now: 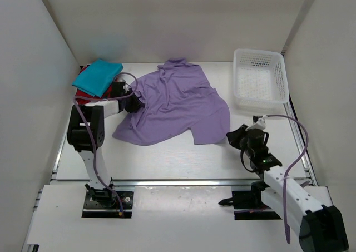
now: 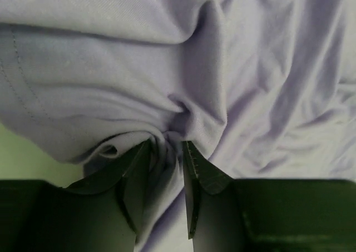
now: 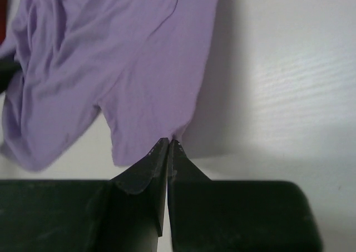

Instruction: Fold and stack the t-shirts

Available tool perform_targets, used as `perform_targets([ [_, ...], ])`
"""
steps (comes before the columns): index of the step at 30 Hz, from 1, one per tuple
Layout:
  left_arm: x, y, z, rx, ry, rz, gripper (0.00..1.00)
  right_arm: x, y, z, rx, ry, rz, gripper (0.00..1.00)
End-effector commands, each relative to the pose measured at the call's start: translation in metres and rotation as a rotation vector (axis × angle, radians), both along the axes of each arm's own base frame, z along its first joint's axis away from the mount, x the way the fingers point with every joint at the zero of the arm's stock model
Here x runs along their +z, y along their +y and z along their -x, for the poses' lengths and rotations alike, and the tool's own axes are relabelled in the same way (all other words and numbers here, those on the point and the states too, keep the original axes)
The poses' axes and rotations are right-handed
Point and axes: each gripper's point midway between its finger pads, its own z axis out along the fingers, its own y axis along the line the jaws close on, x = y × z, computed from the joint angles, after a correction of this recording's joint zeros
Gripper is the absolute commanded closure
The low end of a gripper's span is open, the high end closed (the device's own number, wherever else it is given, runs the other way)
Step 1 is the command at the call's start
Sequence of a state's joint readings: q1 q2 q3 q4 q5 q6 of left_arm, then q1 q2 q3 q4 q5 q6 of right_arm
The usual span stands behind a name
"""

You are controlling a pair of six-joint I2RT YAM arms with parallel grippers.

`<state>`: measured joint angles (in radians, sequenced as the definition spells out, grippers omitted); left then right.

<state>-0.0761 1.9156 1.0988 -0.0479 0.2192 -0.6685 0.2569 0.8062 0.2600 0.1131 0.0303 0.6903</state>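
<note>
White walls (image 1: 167, 18) close in a white desk (image 1: 167, 160) on three sides, and from the overhead camera I see both arms reaching up from the bottom edge. The lavender t-shirt (image 1: 178, 102) lies crumpled and unfolded across the middle of the desk, its collar toward the right of the frame. In the upper left corner the teal t-shirt (image 1: 98, 77) sits folded on top of the red t-shirt (image 1: 84, 93), which shows only as a strip along its lower edge. A white mesh basket (image 1: 260, 78) stands at the upper right, apart from the lavender cloth.

The left gripper (image 1: 134, 104) is at the left edge of the lavender t-shirt, just beside the folded stack. Through the left wrist camera the left gripper (image 2: 166, 149) has a bunched ridge of lavender cloth filling the narrow gap between its fingers (image 2: 133, 163), with creases running into that gap, but it is still part open and not yet pinching the shirt.

The right gripper (image 1: 235, 135) sits at the shirt's lower right corner. In the right wrist view the right gripper (image 3: 168, 143) has its fingers (image 3: 142, 171) pressed together, tips meeting right at the hem corner of the lavender t-shirt (image 3: 128, 68). I cannot tell whether any cloth is caught between them.
</note>
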Motion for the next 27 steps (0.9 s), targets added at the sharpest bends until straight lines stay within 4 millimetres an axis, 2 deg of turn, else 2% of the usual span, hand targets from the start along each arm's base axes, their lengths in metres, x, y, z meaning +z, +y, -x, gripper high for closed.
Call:
perform_targets([
  [1,0.023,-0.015,-0.007,-0.055,-0.014,-0.017,0.59,-0.023,0.003,0.027,-0.029,0.061,-0.006,1.0],
  [2,0.034,-0.011,-0.007,-0.037,-0.044,-0.033,0.59,-0.028,0.002,0.03,-0.028,0.071,0.002,1.0],
  [3,0.05,-0.008,-0.004,-0.027,-0.104,-0.039,0.58,-0.022,0.002,0.028,-0.027,0.05,-0.002,1.0],
  [4,0.043,-0.002,0.008,-0.012,-0.088,-0.056,0.57,-0.023,0.005,0.03,-0.008,0.052,-0.003,1.0],
  [5,0.049,0.007,0.02,0.011,-0.109,-0.082,0.57,-0.02,0.002,0.028,-0.012,0.045,0.0,1.0],
  [6,0.077,0.01,0.02,0.021,-0.194,-0.082,0.56,-0.023,0.001,0.028,-0.01,0.053,0.008,1.0],
  [7,0.065,0.016,0.037,0.038,-0.17,-0.093,0.55,-0.021,0.003,0.027,0.003,0.052,0.008,1.0],
  [8,0.088,0.025,0.04,0.069,-0.232,-0.095,0.53,-0.021,0.001,0.025,0.001,0.047,0.017,1.0],
  [9,0.097,0.031,0.054,0.092,-0.264,-0.101,0.52,-0.022,0.0,0.025,0.002,0.053,0.022,1.0],
  [10,0.081,0.038,0.072,0.11,-0.23,-0.109,0.5,-0.02,0.004,0.024,0.024,0.041,0.022,1.0],
  [12,0.092,0.051,0.093,0.159,-0.283,-0.121,0.5,-0.018,0.003,0.022,0.036,0.023,0.024,1.0],
  [14,0.067,0.066,0.12,0.194,-0.224,-0.127,0.51,-0.014,0.01,0.022,0.067,0.014,0.022,1.0],
  [15,0.063,0.079,0.127,0.234,-0.205,-0.136,0.51,-0.01,0.013,0.021,0.084,0.001,0.038,1.0],
  [17,0.037,0.089,0.148,0.273,-0.129,-0.111,0.5,-0.011,0.018,0.022,0.105,0.011,0.06,1.0],
  [22,0.005,0.109,0.166,0.382,-0.024,-0.014,0.45,-0.005,0.035,0.024,0.2,0.001,0.102,1.0],
  [25,0.002,0.116,0.16,0.415,-0.01,-0.032,0.4,-0.003,0.038,0.024,0.222,-0.001,0.108,1.0],
  [27,0.005,0.114,0.154,0.414,-0.01,-0.027,0.42,-0.003,0.04,0.027,0.244,-0.002,0.085,1.0],
])
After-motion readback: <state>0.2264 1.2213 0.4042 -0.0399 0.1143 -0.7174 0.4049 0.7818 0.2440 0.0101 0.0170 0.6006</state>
